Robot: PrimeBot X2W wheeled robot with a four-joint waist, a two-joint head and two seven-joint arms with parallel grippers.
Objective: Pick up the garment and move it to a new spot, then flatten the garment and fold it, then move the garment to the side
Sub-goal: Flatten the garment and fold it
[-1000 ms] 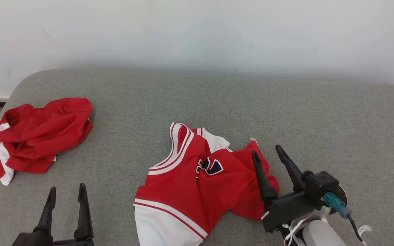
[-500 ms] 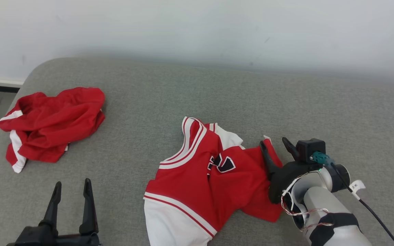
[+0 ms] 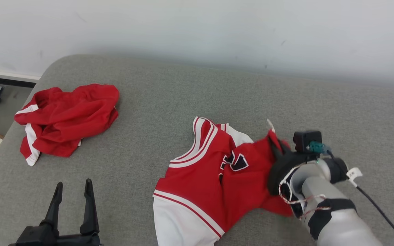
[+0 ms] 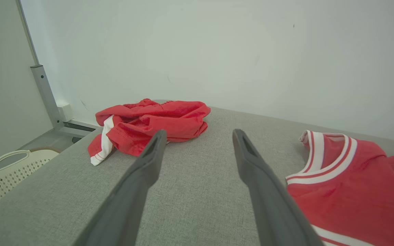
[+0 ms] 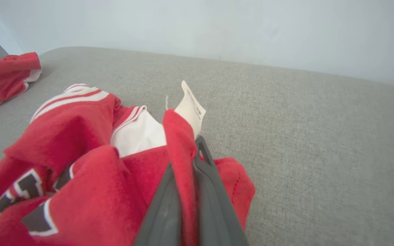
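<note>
Head view: garment (image 3: 214,177), red-and-white jersey, on grey cushion (image 3: 183,95); long axis from near hem to far-right corner; right gripper (image 3: 276,141) clamped shut on that corner; left gripper (image 3: 74,186) spread wide, well apart to the left
Left wrist view: garment off to the right of parted fingers
Right wrist view: fingers closed on red fold just below white label (image 5: 191,104); lift judged the right arm's

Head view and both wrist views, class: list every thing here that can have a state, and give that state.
jersey: crumpled on the grey cushion, one fold pinched at its right edge.
shorts: bunched in a heap, untouched.
label: sticking up from the pinched fold.
right claw: shut on the jersey.
left claw: open, empty, apart from both garments.
</note>
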